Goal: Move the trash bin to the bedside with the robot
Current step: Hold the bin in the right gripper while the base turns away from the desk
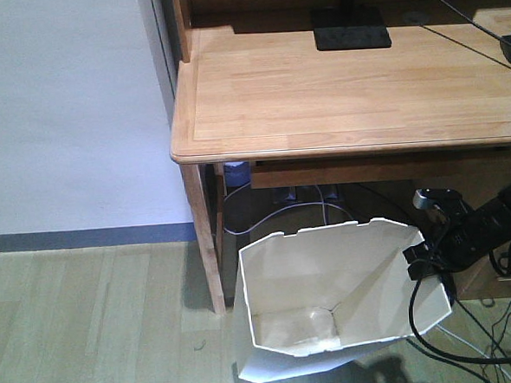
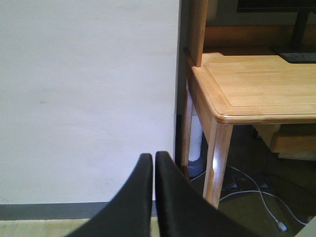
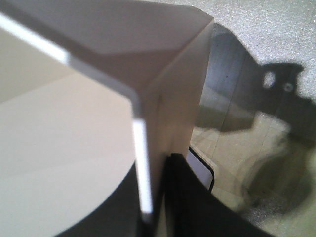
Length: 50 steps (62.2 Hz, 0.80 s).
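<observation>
Where the trash bin (image 1: 330, 282) sits: tilted at floor (image 1: 90, 323) level, just beside counter (image 1: 345, 90) leg; bed not in view.
Right pincer (image 1: 422, 255): clamped across bin's rim wall.
Left pincer (image 2: 152, 165): closed, empty.
Handling: likely light, thin flexing plastic; hold near a rim corner.

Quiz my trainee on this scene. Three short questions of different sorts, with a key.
1. True or false: the left gripper holds the trash bin.
2. Where is the right gripper clamped? A) on the bin's rim B) on a desk leg C) on a cable
3. Which piece of furniture stands just behind the bin?

Key: 1 false, it is shut on nothing and faces the wall. 2 A. 3 the wooden desk.
</observation>
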Motion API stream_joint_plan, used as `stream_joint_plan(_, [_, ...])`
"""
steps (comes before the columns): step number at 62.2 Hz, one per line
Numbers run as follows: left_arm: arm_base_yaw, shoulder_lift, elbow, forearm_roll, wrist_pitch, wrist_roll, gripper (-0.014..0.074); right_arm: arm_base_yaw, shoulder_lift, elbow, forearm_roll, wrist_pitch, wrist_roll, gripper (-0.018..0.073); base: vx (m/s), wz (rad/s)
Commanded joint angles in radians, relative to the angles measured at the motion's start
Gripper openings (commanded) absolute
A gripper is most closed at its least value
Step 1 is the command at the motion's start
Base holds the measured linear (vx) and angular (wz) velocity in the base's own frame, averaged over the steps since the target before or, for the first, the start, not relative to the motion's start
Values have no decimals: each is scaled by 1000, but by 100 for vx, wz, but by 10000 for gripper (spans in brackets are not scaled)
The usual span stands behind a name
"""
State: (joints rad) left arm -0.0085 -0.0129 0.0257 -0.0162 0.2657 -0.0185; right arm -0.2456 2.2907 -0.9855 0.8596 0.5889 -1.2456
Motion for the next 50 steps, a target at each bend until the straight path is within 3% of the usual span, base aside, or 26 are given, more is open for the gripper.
stream_joint_plan(1, [-6, -13, 19, -2, -69, -4, -6, -1, -75, -15, 81, 166, -2, -5, -1, 3])
stream_joint_plan(50, [-6, -13, 19, -2, -69, -4, -6, -1, -75, -15, 81, 166, -2, -5, -5, 20])
